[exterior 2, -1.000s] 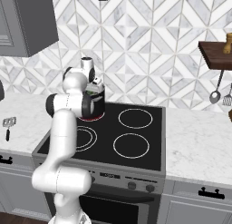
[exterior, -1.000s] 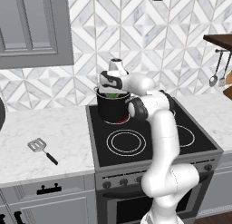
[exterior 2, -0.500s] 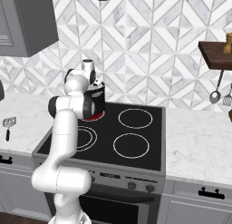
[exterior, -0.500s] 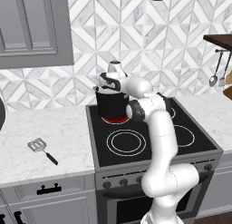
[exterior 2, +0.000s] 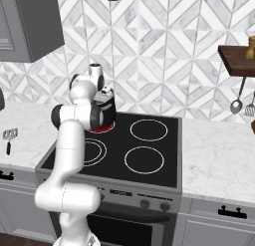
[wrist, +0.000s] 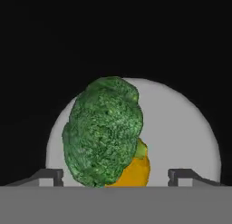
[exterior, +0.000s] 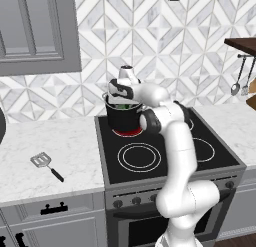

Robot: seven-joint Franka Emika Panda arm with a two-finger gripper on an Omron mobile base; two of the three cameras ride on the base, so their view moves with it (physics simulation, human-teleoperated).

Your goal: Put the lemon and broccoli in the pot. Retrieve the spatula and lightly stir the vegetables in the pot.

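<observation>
The black pot [exterior: 123, 123] stands on the back left burner, its mouth under my hand. My gripper [exterior: 121, 102] reaches down into that mouth and is open. Looking down the pot, the fingertips [wrist: 50, 175] are spread wide, and the green broccoli [wrist: 104, 132] hangs or lies between them, touching neither. The yellow-orange lemon [wrist: 133, 171] peeks out beneath the broccoli on the pot's grey floor [wrist: 181, 128]. Some green shows at the rim [exterior: 123, 107]. The spatula [exterior: 43, 161] lies on the counter left of the stove, also seen as spatula [exterior 2: 10, 136].
The stove [exterior: 165, 156] has three free burners. Metal utensils [exterior 2: 239, 103] hang under a wooden shelf [exterior 2: 238, 53] at the right. A grey wall cabinet [exterior: 35, 31] hangs over the left counter [exterior: 45, 141].
The hand has stayed at the pot's mouth and shifted only slightly. The pot has shifted back slightly on its burner, and the spatula has not moved.
</observation>
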